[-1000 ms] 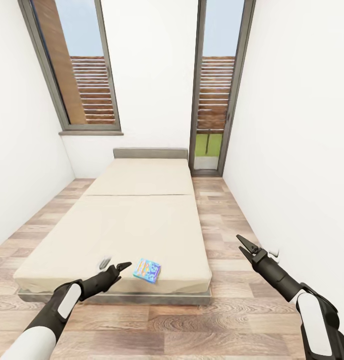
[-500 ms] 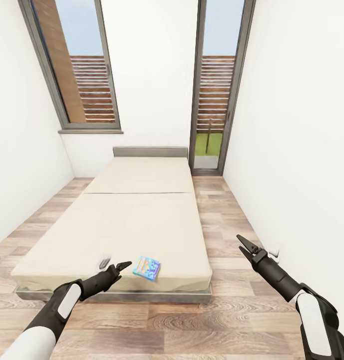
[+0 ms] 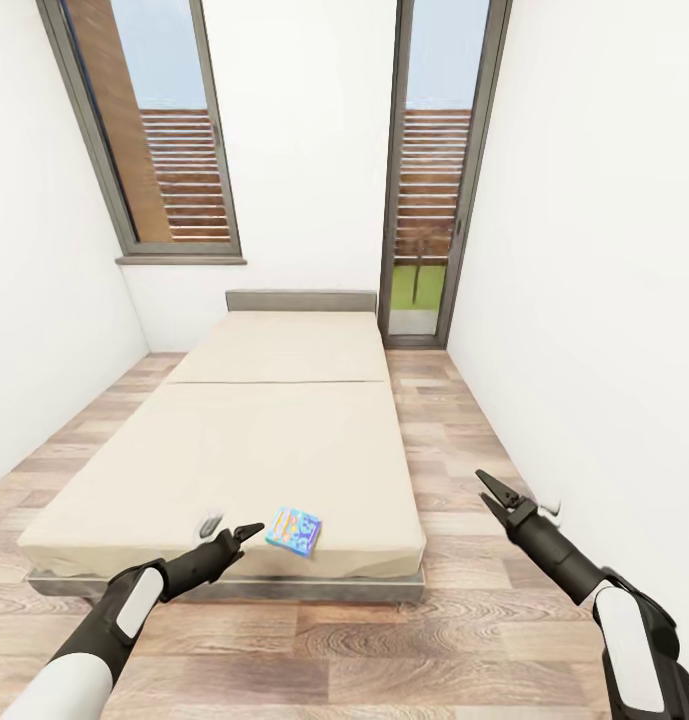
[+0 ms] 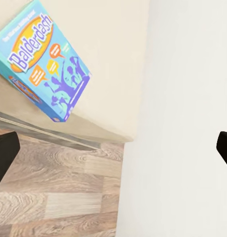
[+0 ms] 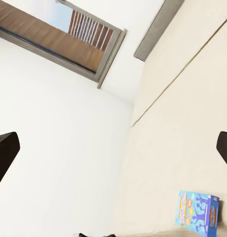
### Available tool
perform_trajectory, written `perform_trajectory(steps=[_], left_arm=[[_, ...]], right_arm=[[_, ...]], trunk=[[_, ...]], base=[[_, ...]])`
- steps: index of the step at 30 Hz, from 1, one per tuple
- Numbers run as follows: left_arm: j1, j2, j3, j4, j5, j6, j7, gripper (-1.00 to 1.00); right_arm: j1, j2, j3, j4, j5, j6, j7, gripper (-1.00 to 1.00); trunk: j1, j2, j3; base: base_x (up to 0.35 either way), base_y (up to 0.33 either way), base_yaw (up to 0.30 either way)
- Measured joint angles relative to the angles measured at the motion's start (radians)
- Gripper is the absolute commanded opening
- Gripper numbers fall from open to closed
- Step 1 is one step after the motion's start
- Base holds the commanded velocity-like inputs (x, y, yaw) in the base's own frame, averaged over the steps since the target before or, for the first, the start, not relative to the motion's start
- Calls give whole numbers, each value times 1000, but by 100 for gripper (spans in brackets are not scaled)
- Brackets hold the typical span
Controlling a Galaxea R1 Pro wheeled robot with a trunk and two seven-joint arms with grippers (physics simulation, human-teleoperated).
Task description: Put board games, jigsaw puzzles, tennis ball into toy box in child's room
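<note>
Bed (image 3: 274,440) sitting slightly higher and nearer in the head view than a second ago, from camera motion. Left gripper (image 3: 246,530) hovering spread and empty at the near edge, just left of the blue board game (image 3: 294,530) lying flat near the foot. Right gripper (image 3: 490,490) hanging released over the wood floor (image 3: 454,640), right. Windows (image 3: 149,130) standing far.

Bed (image 3: 284,440) top open around board game (image 3: 294,529).
</note>
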Motion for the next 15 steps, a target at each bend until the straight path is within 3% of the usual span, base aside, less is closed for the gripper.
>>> perform_trajectory(steps=[5, 15], left_arm=[[-1, -6, 2, -1, 0, -20, -28, 100], [-1, -9, 2, -2, 2, 1, -30, 100]], right_arm=[[0, 8, -28, 28, 4, -22, -8, 100], [1, 15, -15, 84, 9, -37, -8, 100]], trunk=[[0, 0, 0], [0, 0, 0]], base=[[0, 0, 0], [11, 0, 0]])
